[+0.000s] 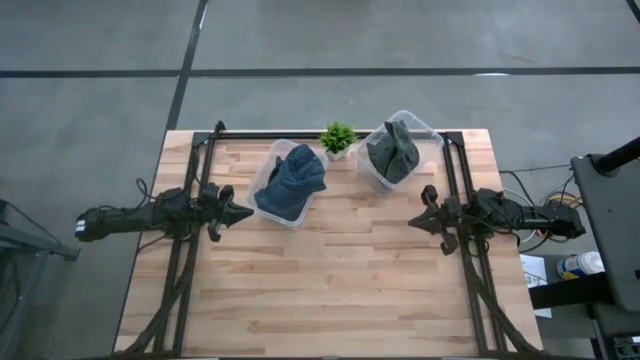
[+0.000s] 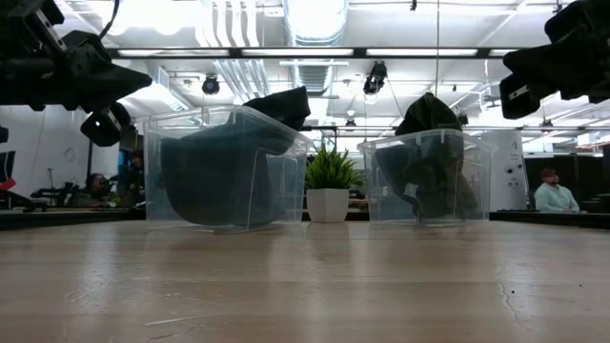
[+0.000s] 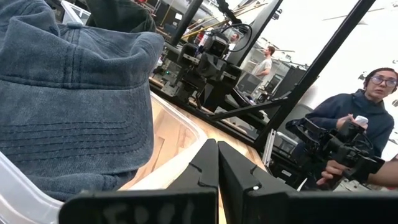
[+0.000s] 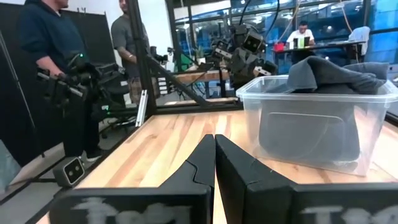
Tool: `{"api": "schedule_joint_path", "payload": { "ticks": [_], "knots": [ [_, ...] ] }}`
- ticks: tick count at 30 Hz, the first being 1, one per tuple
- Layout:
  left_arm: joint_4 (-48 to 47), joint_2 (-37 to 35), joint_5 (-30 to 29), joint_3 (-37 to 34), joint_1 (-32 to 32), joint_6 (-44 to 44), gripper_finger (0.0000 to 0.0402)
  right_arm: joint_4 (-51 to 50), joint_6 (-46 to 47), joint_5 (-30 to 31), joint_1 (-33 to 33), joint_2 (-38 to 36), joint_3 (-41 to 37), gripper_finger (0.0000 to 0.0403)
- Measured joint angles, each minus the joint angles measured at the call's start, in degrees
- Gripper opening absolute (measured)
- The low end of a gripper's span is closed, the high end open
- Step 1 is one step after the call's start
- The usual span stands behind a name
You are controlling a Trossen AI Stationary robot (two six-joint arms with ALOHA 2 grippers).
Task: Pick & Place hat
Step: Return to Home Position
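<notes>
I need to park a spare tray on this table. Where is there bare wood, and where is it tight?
The near half of the table is bare, as is the strip between the left gripper and the right gripper, both shut. The far edge is crowded: left bin, plant and right bin stand close together.

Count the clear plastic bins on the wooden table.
2: one clear plastic bin left of the small potted plant, holding blue caps; the other right of it, holding dark caps.
</notes>
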Motion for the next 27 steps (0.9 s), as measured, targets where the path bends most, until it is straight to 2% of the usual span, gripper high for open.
{"api": "schedule_joint_path", "payload": {
  "ticks": [14, 27],
  "knots": [
    [0.0, 0.0, 0.0, 0.0, 0.0, 0.0, 0.0, 0.0, 7.3, 0.0, 0.0, 0.1, 0.0, 0.0008],
    [0.0, 0.0, 0.0, 0.0, 0.0, 0.0, 0.0, 0.0, 7.2, 0.1, 0.0, 0.2, 0.0, 0.0008]
  ]
}}
